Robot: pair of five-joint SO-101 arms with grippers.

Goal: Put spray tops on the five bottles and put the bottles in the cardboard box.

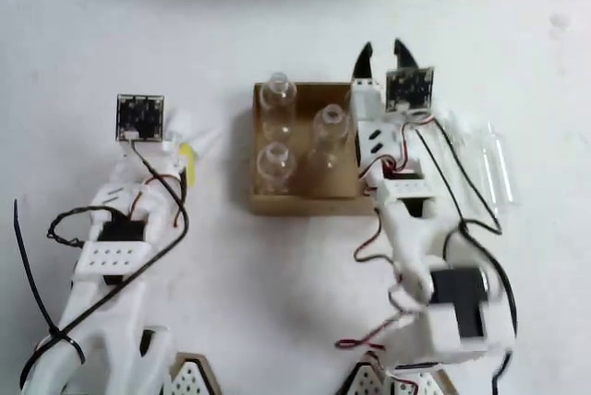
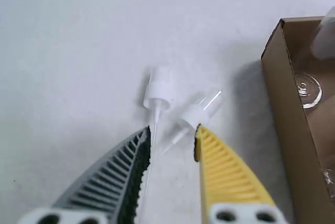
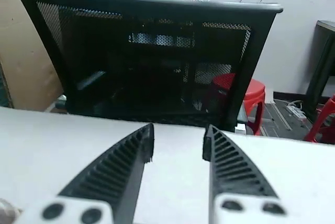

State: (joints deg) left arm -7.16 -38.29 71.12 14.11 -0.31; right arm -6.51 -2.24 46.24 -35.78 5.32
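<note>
On the white table (image 1: 277, 26), the brown cardboard box (image 1: 305, 203) sat centred, with three clear plastic bottles (image 1: 277, 100) standing inside. The right gripper (image 1: 380, 55), its black fingers spread, hung at the box's far right corner. Other clear bottles (image 1: 496, 166) lay further right. Left of the box, the left gripper (image 2: 171, 137) had its grey and yellow fingers spread, with two white spray tops (image 2: 157, 87) lying just ahead of their tips.

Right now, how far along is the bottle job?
Three bottles stand in the cardboard box; whether they carry tops is unclear. The left gripper, jaws open, sits over two loose spray tops. Two more bottles lie on the table outside the box, yet to be topped and boxed.
</note>
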